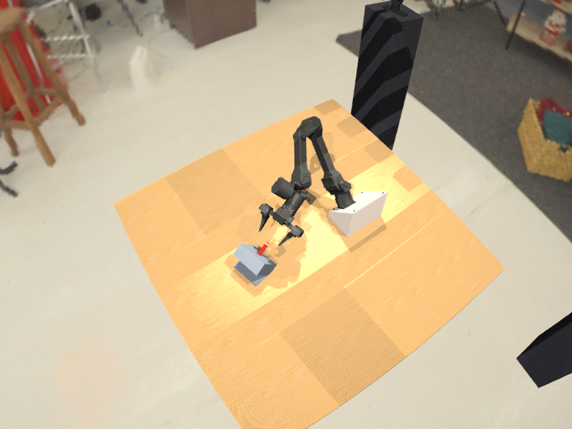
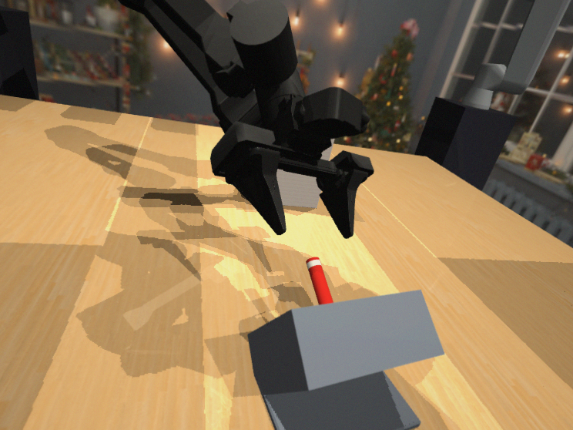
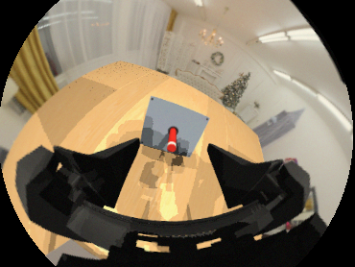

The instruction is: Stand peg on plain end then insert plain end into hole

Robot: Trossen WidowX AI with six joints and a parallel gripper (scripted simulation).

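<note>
I find the red cylindrical peg [image 1: 262, 248] [image 2: 320, 281] [image 3: 172, 138] seated white-band-outward in the blue-grey sloped panel [image 1: 254, 261] [image 2: 365, 340] [image 3: 179, 119], inboard of the worktop's [image 1: 369, 300] [image 2: 157, 398] [image 3: 106, 103] left edge from above, evidently socket-supported, the black tapered fingers [image 1: 272, 237] [image 2: 314, 235] wide, empty and apart, presumably for clearance.

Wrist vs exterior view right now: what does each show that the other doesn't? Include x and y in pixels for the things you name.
Only wrist: the sloped face of the panel [image 1: 251, 258] [image 2: 367, 340] [image 3: 175, 114], with the dark hole rim around the peg [image 1: 262, 248] [image 2: 321, 282] [image 3: 172, 138].
Only exterior: the panel's back and the base under it.
Both: the peg in the panel, white-banded end out, and the gripper [image 1: 269, 237] [image 2: 314, 235] [image 3: 176, 144] open, clear of it.
</note>
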